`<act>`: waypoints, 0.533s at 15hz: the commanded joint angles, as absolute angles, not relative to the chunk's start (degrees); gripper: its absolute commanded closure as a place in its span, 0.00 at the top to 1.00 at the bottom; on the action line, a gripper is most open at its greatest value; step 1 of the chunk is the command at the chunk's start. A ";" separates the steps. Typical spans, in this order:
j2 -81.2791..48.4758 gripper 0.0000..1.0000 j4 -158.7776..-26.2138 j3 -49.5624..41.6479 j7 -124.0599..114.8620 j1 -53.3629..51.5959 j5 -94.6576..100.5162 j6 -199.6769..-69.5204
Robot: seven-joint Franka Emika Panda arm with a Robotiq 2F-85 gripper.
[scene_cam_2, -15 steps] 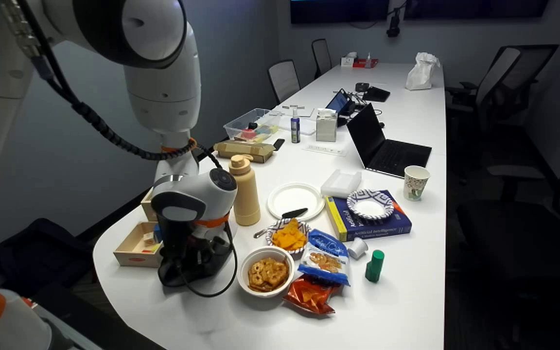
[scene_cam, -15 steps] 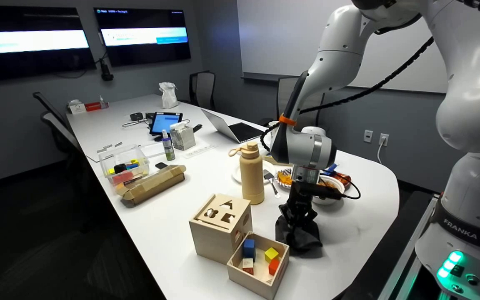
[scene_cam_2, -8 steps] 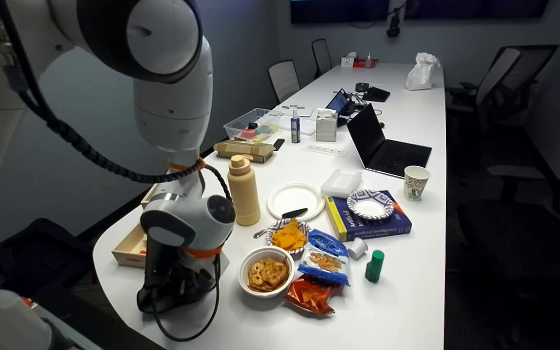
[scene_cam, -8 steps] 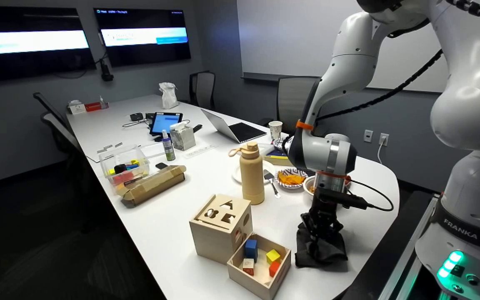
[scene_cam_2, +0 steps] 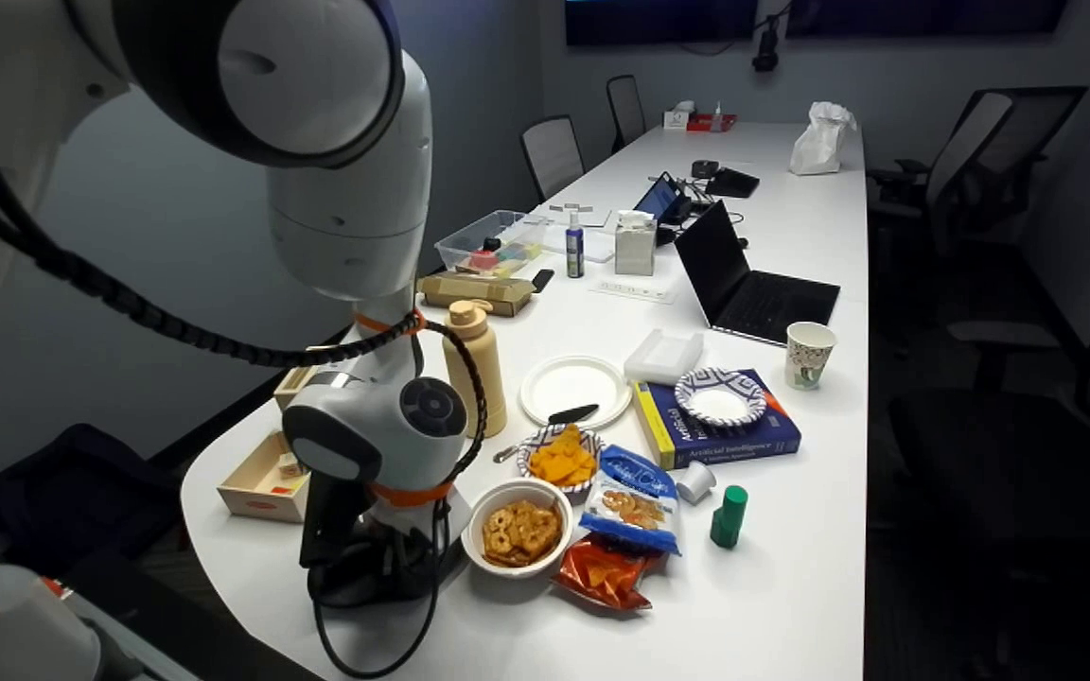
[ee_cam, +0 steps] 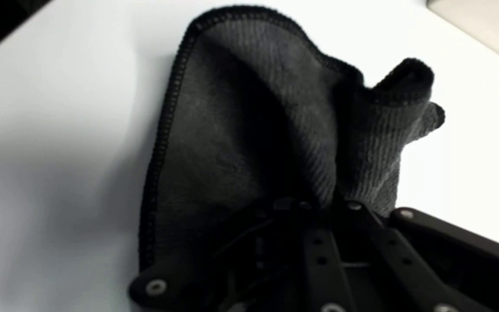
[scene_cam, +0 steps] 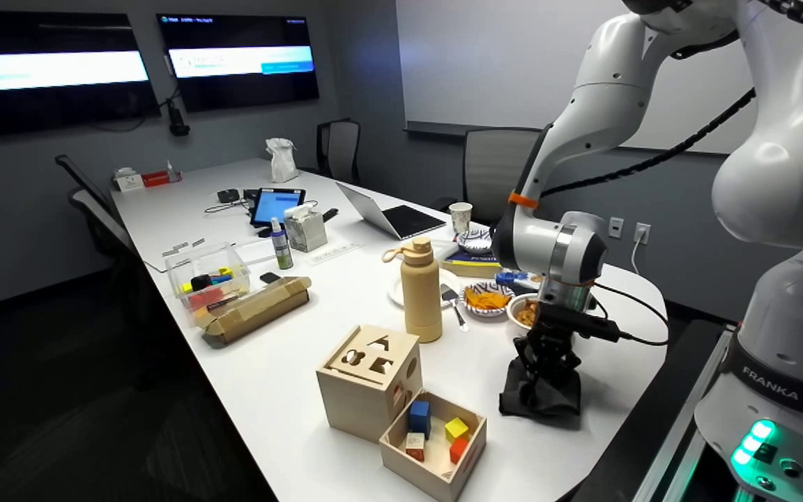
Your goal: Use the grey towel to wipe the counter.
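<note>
The grey towel (scene_cam: 539, 399), dark with a black stitched edge, lies bunched on the white table (scene_cam: 290, 390) in an exterior view. In the wrist view the towel (ee_cam: 206, 156) fans out ahead of the jaws, folded on its right side. My gripper (ee_cam: 325, 208) points down and is shut on the towel, with cloth pinched between the fingertips. The gripper (scene_cam: 539, 376) also shows low over the table in an exterior view. In the remaining exterior view the arm and gripper body hide the towel.
An open wooden box with blocks (scene_cam: 436, 470) and a shape-sorter cube (scene_cam: 366, 390) stand beside the towel. A tan bottle (scene_cam: 421, 293), a bowl of pretzels (scene_cam_2: 518, 528), a bowl of chips (scene_cam_2: 564, 461) and snack bags (scene_cam_2: 635, 501) stand near the arm. The table's edge curves close by.
The gripper and towel slid across the table away from the wooden box and toward the robot base, then a little back toward the pretzel bowl. The open box shifted very slightly early on.
</note>
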State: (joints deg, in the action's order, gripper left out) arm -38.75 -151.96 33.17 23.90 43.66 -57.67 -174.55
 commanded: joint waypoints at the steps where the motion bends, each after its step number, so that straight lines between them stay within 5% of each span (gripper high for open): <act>1: -38.19 0.02 -146.46 28.94 19.30 33.56 -53.05 -174.98; 8: -38.57 0.02 -137.54 18.95 14.64 17.17 -39.72 -166.94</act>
